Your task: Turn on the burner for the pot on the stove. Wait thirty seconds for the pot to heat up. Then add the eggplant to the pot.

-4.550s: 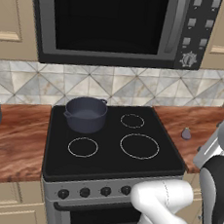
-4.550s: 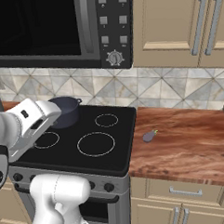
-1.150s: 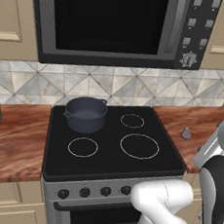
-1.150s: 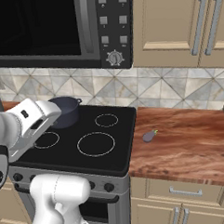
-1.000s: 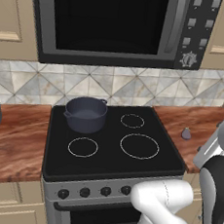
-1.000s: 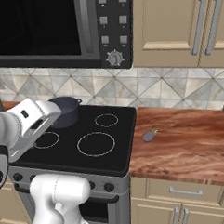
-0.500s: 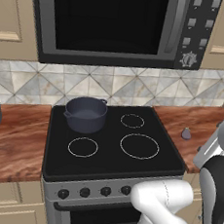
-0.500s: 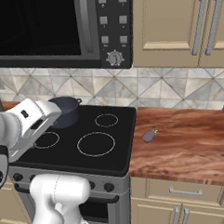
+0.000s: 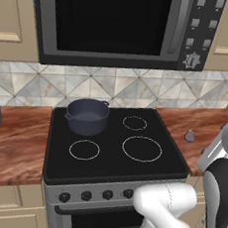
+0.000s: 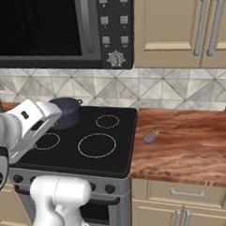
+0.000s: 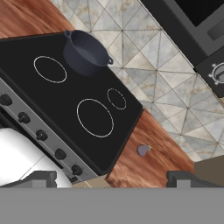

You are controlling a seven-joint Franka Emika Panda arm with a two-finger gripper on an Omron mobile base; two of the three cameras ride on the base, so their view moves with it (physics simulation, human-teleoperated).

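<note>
1. The black-windowed grey microwave (image 9: 120, 24), with its column of square buttons and one round dial, hangs on the wall above the cooking area, flanked by beige cabinet doors (image 10: 176, 27).
2. The reddish-brown wooden counter (image 10: 187, 144) runs on both sides of the range, backed by a grey and cream diamond-pattern tile wall (image 9: 34, 85).
3. The stove (image 9: 112, 150), a range with a flat black glass top marked with four white rings and a grey front carrying a row of black knobs (image 9: 107, 195), stands between the two stretches of counter, directly below the microwave.
4. The white arm with dark joints (image 9: 167, 216) rises in front of the stove's lower front in the left base view; in the right base view its forearm crosses the near left part of the glass top.
5. The round, dark blue-grey pot with straight sides and two small side handles (image 9: 87, 116) sits upright on the back left ring of the stove, close to the tile wall; in the hand view it lies at the top of the glass (image 11: 85, 53).
6. The gripper (image 11: 111, 180) looks down from above the stove's front corner, its two dark finger tips standing wide apart at the bottom of the hand view with nothing between them.
7. The tiny dull grey-purple teardrop-shaped eggplant (image 10: 150, 137) lies on the counter just right of the stove, near the glass edge and well apart from the pot (image 9: 189, 136) (image 11: 143, 150).
</note>
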